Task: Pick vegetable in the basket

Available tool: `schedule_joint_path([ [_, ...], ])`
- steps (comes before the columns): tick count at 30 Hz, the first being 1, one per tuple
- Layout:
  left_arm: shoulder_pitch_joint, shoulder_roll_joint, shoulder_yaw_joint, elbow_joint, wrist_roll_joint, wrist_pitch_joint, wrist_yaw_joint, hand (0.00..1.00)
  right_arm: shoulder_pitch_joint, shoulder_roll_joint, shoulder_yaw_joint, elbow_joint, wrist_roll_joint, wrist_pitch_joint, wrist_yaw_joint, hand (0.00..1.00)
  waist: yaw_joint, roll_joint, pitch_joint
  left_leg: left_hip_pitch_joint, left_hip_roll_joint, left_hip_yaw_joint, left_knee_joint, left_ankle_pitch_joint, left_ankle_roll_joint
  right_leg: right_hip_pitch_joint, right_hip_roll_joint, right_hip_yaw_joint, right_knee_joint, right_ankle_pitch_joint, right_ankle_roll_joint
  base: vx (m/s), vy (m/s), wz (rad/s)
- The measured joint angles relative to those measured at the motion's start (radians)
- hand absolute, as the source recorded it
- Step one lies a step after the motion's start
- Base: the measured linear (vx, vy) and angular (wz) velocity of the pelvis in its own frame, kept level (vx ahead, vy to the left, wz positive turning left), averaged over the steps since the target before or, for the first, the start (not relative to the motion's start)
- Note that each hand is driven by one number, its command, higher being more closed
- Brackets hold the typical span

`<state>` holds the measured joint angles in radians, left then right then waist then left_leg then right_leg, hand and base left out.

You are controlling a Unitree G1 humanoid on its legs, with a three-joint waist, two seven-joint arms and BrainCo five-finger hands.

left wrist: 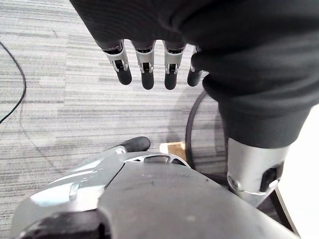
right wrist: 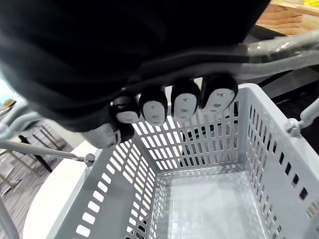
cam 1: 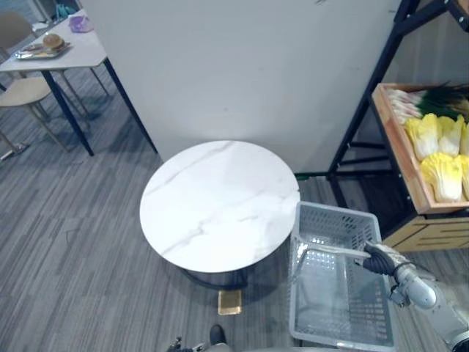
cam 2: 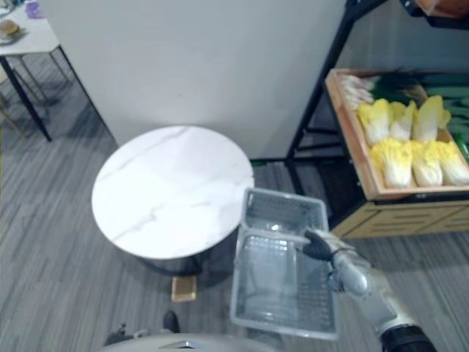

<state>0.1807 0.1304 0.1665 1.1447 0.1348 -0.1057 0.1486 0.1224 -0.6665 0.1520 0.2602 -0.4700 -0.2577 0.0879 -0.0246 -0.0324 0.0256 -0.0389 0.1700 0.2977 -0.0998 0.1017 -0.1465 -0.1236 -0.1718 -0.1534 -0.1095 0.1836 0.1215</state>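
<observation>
One basket (cam 2: pixel 286 209), empty, hangs from its handle (cam 1: pixel 333 251), R hand (cam 2: pixel 322 246) clenched round the bar. It's carried low beside one round tabletop (cam 2: pixel 172 191), prob. to keep it level & open for loading. The veg waits in a shelf crate (cam 2: pixel 353 139) nearby: six yellow cabbages (cam 2: pixel 392 161), plus greens too tangled to count. L hand (left wrist: pixel 144 64) hangs slack, fingers straight, holding nothing.

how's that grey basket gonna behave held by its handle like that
Probably light: the basket is empty, with slotted plastic walls. Likely stiff, since it holds its boxy shape while hanging. The right hand curls round one thin handle, so it may swing or tilt, more so once a cabbage goes in.
</observation>
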Motion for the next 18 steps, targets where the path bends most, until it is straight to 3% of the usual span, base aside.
schedule_joint_path([
  [8,0.015,-0.012,0.019,-0.004,-0.001,0.001,0.000,0.00,0.024,0.102,-0.068,0.087,-0.006,0.038,-0.036,1.00,0.003,0.004,-0.004,0.041,-0.004,0.023,0.001,-0.008,-0.001,0.024,-0.002,0.030,0.003,-0.001,0.001,0.00,-0.001,-0.09],
  [11,0.016,-0.012,0.017,-0.010,-0.001,0.008,0.000,0.00,0.061,0.148,-0.147,0.098,-0.006,0.053,-0.056,1.00,-0.001,-0.011,0.004,0.051,-0.015,0.019,0.014,-0.014,0.007,0.001,-0.022,0.040,0.074,-0.047,0.020,-0.01,0.031,0.01],
  [14,0.012,0.002,0.015,-0.020,-0.001,0.008,0.002,0.00,0.107,0.188,-0.220,0.087,-0.006,0.075,-0.059,1.00,-0.003,-0.040,0.018,0.038,-0.038,0.033,0.152,-0.094,0.027,-0.020,-0.060,0.084,0.170,-0.090,0.042,-0.03,0.087,-0.22],
  [17,0.003,0.034,0.006,-0.031,0.003,0.007,0.003,0.00,0.126,0.231,-0.262,0.022,-0.010,0.086,-0.073,1.00,-0.011,-0.075,0.019,-0.042,-0.047,0.129,0.309,-0.182,0.073,-0.085,-0.074,0.198,0.135,-0.100,0.078,-0.08,0.142,-0.89],
  [18,-0.002,0.042,0.006,-0.032,0.006,0.008,0.004,0.00,0.115,0.246,-0.264,0.007,-0.011,0.087,-0.084,1.00,-0.016,-0.065,0.024,-0.075,-0.022,0.170,0.337,-0.212,0.111,-0.088,-0.070,0.196,0.066,-0.154,0.101,-0.11,0.116,-1.12],
])
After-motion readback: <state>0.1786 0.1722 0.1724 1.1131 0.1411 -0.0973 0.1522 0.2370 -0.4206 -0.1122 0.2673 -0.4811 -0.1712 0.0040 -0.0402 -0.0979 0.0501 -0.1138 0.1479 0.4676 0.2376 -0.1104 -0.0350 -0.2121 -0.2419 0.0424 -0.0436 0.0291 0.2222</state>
